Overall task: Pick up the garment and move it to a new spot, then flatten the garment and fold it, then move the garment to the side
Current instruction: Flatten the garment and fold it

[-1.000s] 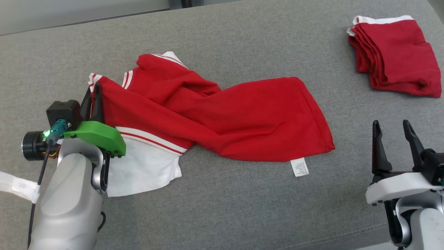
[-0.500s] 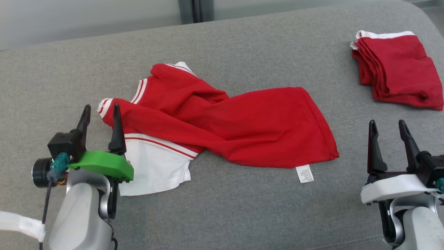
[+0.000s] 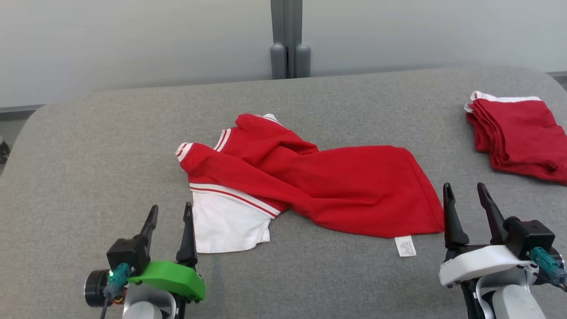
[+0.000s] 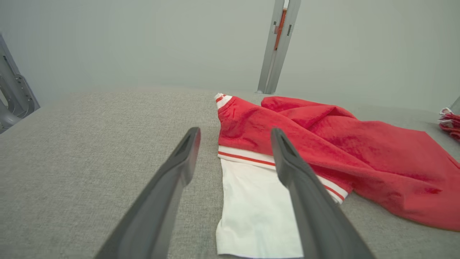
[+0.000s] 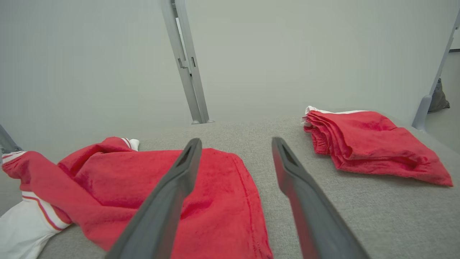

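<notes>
**Head view.** The garment (image 3: 319, 186) lay crumpled at mid-surface (image 3: 110, 146), with its red body toward 3 o'clock, its white panel (image 3: 228, 223) at 7 o'clock and a care label (image 3: 405, 246) at the 5 o'clock hem. The left pincer (image 3: 171, 206) stood wide, holding nothing, just beside the white panel. The right pincer (image 3: 464, 186), equally wide and holding nothing, sat by the hem corner at 4 o'clock. A folded red stack (image 3: 518, 137) lay well apart at 2 o'clock, near the surface edge. Bare surface ran from 8 to 11 o'clock.

**Left wrist view.** The white panel's straight lower edge appeared between the fingers (image 4: 172, 180).

**Right wrist view.** The stack's layered folds were seen at 2 o'clock, with a bare strip separating them from the garment's hem.
</notes>
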### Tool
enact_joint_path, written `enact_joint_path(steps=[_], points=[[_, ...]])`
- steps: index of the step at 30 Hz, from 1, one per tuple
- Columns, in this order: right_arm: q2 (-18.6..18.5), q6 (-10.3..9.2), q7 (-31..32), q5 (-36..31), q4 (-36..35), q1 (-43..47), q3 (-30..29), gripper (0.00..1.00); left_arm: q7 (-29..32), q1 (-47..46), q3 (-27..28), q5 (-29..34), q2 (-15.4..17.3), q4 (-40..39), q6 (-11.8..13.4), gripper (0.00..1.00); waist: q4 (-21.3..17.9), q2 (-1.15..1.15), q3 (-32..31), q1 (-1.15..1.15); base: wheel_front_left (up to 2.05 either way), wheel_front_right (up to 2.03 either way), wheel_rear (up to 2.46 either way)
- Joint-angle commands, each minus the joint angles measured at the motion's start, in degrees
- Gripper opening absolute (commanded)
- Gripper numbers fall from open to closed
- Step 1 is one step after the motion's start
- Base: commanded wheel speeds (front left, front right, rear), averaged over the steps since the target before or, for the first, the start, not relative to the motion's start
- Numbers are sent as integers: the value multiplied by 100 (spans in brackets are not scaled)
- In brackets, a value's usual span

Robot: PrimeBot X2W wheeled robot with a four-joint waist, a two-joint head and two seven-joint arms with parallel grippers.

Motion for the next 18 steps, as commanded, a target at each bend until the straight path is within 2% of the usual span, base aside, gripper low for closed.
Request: enact_joint_path(steps=[1,10,18], points=[[-9,-6,-30,47,48,94,55,100,-1,129,-7,-61,10,-79,50,100,203,0,-253,0,0,0,0],[-10,-6,-61,162,330,-7,418,100,-1,371,-283,-306,-16,-228,239,100,199,0,-316,0,0,0,0],[-10,-6,-66,170,382,-33,516,100,-1,348,-367,-356,-17,-249,330,100,189,0,-311,0,0,0,0]])
